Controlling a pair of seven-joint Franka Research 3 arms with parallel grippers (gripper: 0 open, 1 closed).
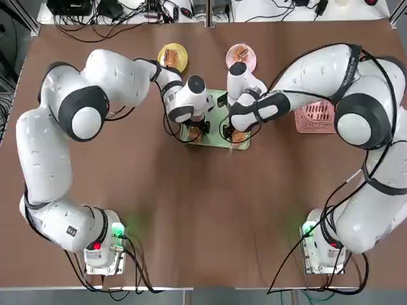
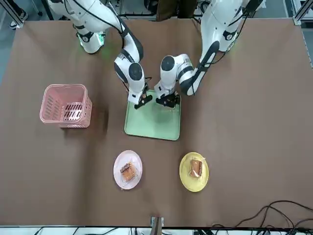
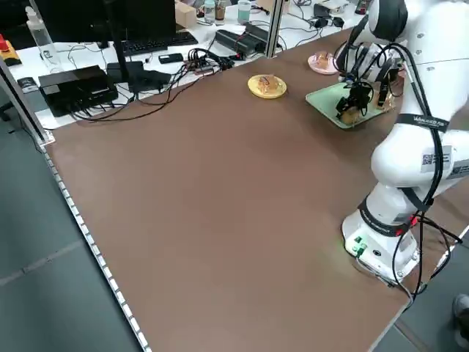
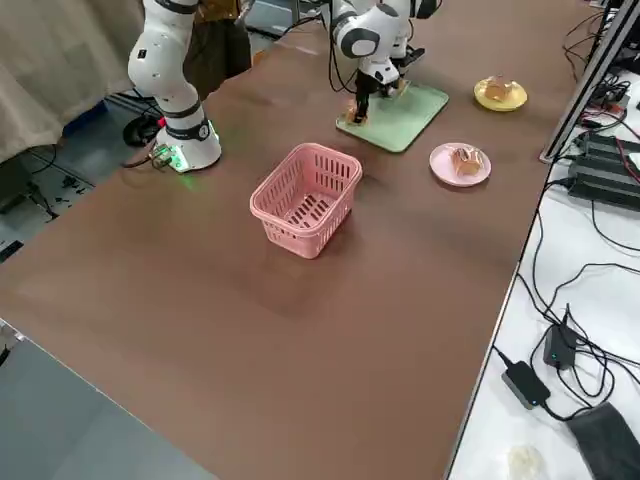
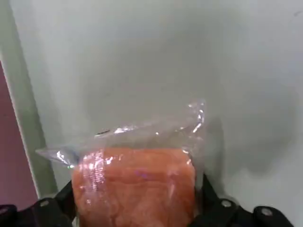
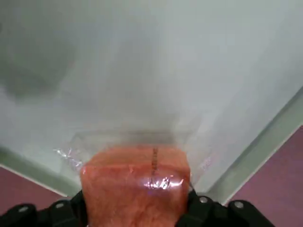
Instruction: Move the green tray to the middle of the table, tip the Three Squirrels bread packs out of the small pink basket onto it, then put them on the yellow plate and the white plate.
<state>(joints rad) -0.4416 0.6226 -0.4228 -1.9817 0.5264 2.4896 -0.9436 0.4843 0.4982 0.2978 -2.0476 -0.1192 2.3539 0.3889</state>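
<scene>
Two packs on the tray (image 1: 219, 121), mid-worktop; left gripper (image 1: 194, 133) is set wide astride the left pack (image 5: 135, 187), unclamped; right gripper (image 1: 236, 135) is seen flanking the right pack (image 6: 137, 184), grip unclear.

Both arms crowd the green tray (image 2: 152, 122); bare table separates it from the small pink basket (image 2: 65, 105).
</scene>
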